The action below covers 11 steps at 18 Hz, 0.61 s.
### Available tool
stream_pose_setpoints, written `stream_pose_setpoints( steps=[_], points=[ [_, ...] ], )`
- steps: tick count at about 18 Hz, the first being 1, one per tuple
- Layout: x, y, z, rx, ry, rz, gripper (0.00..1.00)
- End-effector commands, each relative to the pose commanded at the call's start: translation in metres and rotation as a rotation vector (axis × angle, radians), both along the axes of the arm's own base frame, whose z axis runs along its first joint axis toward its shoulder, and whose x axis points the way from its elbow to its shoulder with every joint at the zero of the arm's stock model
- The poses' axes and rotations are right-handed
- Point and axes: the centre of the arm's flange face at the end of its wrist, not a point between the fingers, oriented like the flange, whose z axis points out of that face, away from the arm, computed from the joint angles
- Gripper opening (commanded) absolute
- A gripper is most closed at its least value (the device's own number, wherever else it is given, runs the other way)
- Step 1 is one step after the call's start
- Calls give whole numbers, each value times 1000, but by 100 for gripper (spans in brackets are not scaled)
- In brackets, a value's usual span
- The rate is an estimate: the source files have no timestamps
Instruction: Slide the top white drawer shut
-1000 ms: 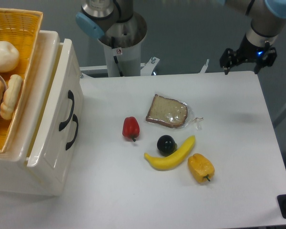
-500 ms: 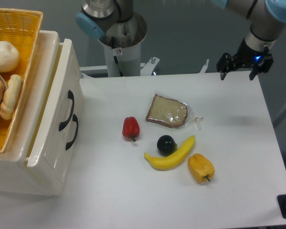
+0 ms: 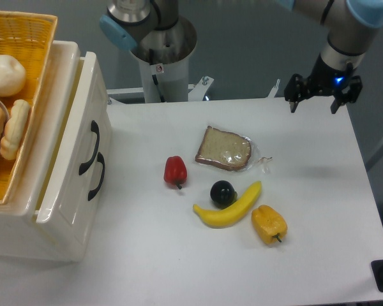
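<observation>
Fingers [image 3: 293, 102] apart; top white drawer [image 3: 76, 134] ajar.

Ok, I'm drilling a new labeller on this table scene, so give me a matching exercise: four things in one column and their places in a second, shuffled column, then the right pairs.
Things:
1. red pepper
2. bread slice
3. yellow pepper
4. gripper

Places:
A. over the table's far right edge
B. just right of the banana's lower end
C. nearest the top white drawer
D. in clear wrap, beyond the black ball

Pairs: 1-C, 2-D, 3-B, 4-A
</observation>
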Motion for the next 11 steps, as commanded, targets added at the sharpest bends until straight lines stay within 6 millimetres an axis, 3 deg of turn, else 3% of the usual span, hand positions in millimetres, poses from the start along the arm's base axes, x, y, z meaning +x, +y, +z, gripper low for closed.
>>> stream_pose_setpoints(
  steps=[3,11],
  points=[
    [1,7,4,32,14,-10,100],
    [1,1,6,84,2,13,100]
  ],
)
